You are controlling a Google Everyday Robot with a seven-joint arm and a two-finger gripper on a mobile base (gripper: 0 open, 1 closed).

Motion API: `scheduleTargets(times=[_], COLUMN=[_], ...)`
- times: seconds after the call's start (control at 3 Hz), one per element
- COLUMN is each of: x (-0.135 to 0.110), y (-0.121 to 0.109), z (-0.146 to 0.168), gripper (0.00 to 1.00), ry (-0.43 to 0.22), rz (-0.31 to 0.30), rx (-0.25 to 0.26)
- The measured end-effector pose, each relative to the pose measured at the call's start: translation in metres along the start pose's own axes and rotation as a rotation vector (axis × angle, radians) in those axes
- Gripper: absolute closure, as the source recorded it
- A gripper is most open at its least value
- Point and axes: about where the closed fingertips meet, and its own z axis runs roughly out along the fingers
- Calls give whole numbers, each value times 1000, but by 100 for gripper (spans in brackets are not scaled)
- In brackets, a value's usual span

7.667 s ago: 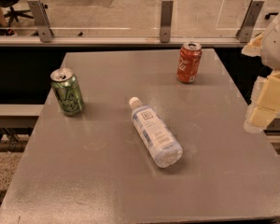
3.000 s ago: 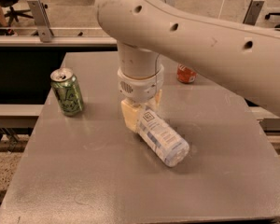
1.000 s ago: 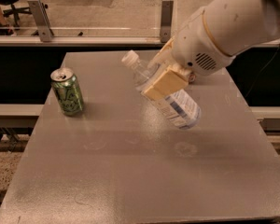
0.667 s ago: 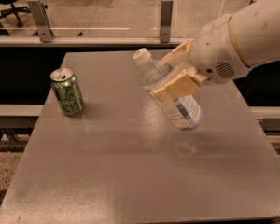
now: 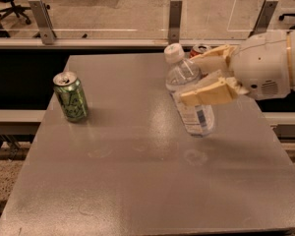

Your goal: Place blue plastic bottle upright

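The blue plastic bottle is clear with a white cap and a white-and-pale-blue label. It hangs above the grey table, right of centre, nearly upright with its cap leaning to the upper left. My gripper comes in from the right and is shut on the bottle's middle, one cream finger in front of it and one behind. The bottle's base is off the tabletop.
A green can stands upright at the table's left. A red soda can stands at the back right, mostly hidden behind the gripper. A glass railing with metal posts runs behind the table.
The gripper took hold of the lying bottle, lifted it off the table and carried it right. The bottle has turned from steeply tilted to nearly upright.
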Motion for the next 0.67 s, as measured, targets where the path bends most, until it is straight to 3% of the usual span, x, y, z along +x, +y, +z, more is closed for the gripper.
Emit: scheduleTargets(times=[0.67], x=[5], y=[-5], z=[-14], gripper=[100], ry=[-202], rz=[2], rx=[40])
